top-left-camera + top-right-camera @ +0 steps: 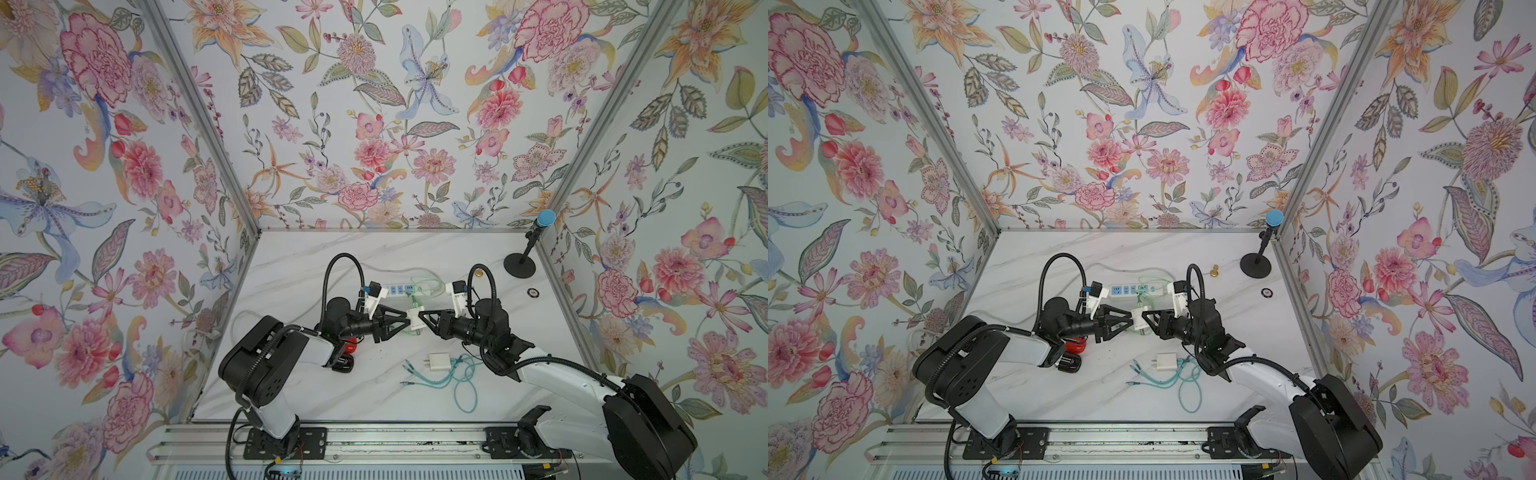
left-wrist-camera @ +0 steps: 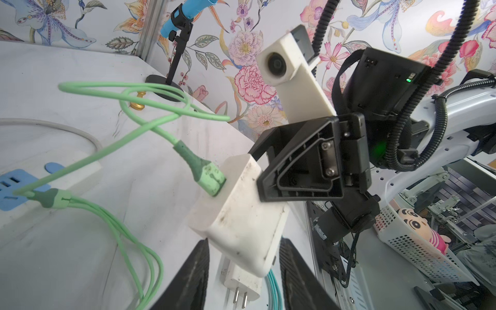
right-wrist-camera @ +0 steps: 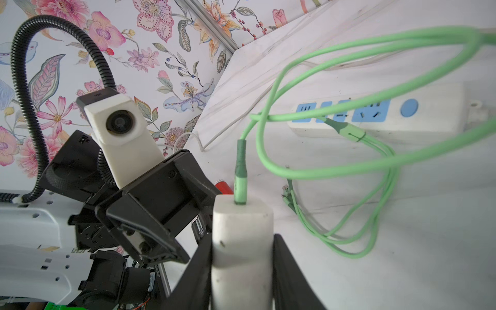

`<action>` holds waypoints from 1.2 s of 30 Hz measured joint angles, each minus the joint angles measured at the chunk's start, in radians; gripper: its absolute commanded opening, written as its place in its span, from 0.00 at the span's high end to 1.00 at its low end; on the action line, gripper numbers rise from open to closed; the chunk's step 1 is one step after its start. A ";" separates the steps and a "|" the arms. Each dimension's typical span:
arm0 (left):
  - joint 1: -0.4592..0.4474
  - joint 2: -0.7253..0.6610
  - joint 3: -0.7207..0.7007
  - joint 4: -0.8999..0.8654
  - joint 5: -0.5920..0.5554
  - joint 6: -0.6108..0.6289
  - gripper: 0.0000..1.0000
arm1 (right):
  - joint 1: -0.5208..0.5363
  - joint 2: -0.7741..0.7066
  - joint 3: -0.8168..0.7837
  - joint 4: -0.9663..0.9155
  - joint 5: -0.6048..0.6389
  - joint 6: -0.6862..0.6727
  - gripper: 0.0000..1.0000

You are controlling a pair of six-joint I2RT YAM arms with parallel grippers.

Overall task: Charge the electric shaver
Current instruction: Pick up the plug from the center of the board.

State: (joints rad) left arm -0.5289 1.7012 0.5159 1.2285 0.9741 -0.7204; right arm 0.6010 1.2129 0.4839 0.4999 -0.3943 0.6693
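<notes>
A white charger adapter [image 1: 414,320] [image 1: 1139,316] hangs above the table between both grippers. My right gripper [image 1: 420,318] [image 3: 243,241] is shut on it, with a finger pressed against each side. My left gripper [image 1: 409,322] [image 2: 243,255] stands open around the adapter's [image 2: 241,222] other end, a small gap showing on each side. A light green cable [image 2: 209,177] [image 3: 240,171] is plugged into the adapter and loops over the white and blue power strip [image 1: 401,289] [image 3: 375,115]. The red and black shaver [image 1: 349,353] [image 1: 1073,353] lies mostly hidden under the left arm.
A second white adapter [image 1: 439,360] with a teal cable [image 1: 461,382] lies near the front. At the back right stand a black microphone stand [image 1: 521,262], a brass knob [image 1: 479,273] and a small round black object [image 1: 533,292]. Flowered walls enclose three sides.
</notes>
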 measured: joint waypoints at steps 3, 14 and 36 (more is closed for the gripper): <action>0.001 0.006 0.004 0.018 0.003 -0.011 0.54 | 0.000 0.000 -0.002 0.020 0.000 0.001 0.85; 0.001 0.046 0.011 0.038 0.011 -0.014 0.54 | 0.013 0.000 -0.004 0.056 -0.017 0.005 0.85; 0.012 0.089 0.022 0.146 0.023 -0.111 0.50 | 0.019 0.073 -0.021 0.220 -0.037 0.003 0.86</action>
State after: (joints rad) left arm -0.5171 1.7901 0.5377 1.3743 0.9966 -0.8314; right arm 0.6205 1.2861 0.4633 0.7200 -0.4316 0.6727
